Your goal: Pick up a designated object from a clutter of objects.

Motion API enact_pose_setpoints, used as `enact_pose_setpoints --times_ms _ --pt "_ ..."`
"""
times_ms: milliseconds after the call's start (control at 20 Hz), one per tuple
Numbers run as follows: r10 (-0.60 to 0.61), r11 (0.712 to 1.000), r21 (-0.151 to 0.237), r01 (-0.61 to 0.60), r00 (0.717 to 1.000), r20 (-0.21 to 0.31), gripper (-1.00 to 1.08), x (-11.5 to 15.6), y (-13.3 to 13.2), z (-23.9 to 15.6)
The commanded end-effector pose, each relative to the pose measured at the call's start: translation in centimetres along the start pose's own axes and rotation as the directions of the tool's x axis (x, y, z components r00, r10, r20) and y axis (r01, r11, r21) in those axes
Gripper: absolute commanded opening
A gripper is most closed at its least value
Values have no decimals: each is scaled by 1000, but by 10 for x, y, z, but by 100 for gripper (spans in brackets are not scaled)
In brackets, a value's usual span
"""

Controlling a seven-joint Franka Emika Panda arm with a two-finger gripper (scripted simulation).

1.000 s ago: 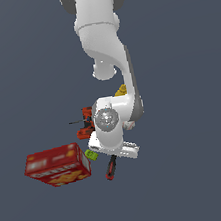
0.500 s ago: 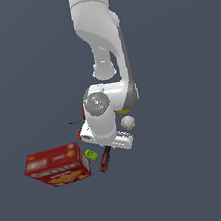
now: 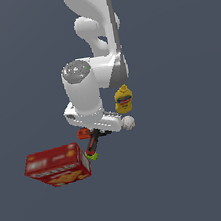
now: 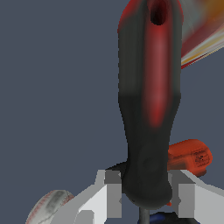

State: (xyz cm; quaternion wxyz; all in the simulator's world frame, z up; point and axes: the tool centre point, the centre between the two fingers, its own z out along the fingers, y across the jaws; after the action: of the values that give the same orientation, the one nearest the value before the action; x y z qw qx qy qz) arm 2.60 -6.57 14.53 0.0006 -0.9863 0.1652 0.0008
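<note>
White two-fingered end effector [image 4: 144,197] clamped around slim red-and-black-handled screwdriver [image 4: 148,100], fingers pressed on handle base. Hanging beside big red cardboard cracker box [image 3: 57,165], near white baseball [image 3: 129,123] and yellow mustard bottle [image 3: 124,98].

The setting is a flat, bare surface [image 3: 203,168] of dark slate blue-grey that fills both views edge to edge. No horizon or seam divides it. The light is soft and even; the surface shows an even tone across its whole extent, without texture or pattern.
</note>
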Motion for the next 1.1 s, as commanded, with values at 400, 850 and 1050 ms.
enact_pose_setpoints --times_ms 400,850,1050 --pt "0 1000 2 0 1000 -1 -100 -33 52 -93" --pt "1 1000 1 -1 1000 -1 -100 -57 94 -169" --pt "0 1000 0 0 1000 -1 -100 -64 108 -194"
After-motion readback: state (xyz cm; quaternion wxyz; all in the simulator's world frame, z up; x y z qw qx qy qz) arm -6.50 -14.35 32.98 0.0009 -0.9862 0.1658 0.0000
